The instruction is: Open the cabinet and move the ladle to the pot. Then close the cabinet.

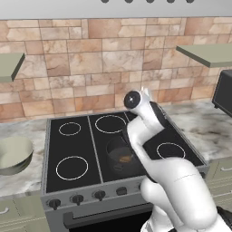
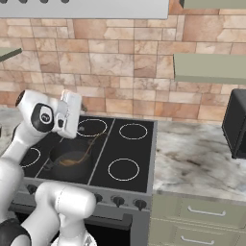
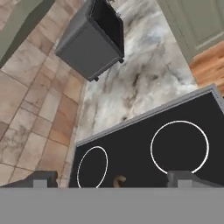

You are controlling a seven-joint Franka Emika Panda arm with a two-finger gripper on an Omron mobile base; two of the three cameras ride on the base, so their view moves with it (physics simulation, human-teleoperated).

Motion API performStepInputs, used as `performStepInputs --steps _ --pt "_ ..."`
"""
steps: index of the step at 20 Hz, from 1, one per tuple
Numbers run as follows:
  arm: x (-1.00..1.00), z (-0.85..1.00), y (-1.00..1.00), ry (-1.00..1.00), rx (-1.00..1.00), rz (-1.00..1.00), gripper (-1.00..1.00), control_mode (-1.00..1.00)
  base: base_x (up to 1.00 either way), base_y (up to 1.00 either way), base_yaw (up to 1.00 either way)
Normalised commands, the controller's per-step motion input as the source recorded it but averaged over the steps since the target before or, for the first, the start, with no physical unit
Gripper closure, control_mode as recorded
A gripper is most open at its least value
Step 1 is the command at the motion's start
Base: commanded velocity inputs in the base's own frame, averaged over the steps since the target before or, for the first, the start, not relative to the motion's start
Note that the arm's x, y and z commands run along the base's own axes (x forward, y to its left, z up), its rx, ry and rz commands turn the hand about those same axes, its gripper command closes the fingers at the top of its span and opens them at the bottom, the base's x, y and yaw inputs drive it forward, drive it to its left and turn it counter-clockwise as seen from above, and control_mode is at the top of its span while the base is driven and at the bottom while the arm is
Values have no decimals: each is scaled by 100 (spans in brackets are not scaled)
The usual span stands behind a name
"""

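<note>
Behind the stove (image 2: 129,144) runs brick, and your gripper (image 3: 111,177), released with fingers apart, hangs just above the pot (image 2: 69,161) holding the ladle (image 2: 72,161), so swinging toward the cabinet could clip its handle.

The dark grey pot (image 2: 69,161) is seen on the stove's front burner. The brown ladle (image 2: 79,156) is laid in it, scoop down, its thin curved handle leaning over the rim.

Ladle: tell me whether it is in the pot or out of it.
In. The ladle's brown scoop lies inside the pot on the stove, and its thin handle curves up over the rim. The gripper is open, holding nothing.
</note>
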Motion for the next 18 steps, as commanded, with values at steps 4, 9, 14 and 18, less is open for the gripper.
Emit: performStepInputs --steps 4,9,14,18 --pt "-16 42 0 -28 17 -16 -100 -100 0 0 0" --pt "-13 38 0 -21 18 -10 -100 -100 0 0 0" --pt "-49 38 -6 -2 12 0 -100 -100 0 0 0" --pt "-80 22 -1 0 10 19 -100 -100 0 0 0"
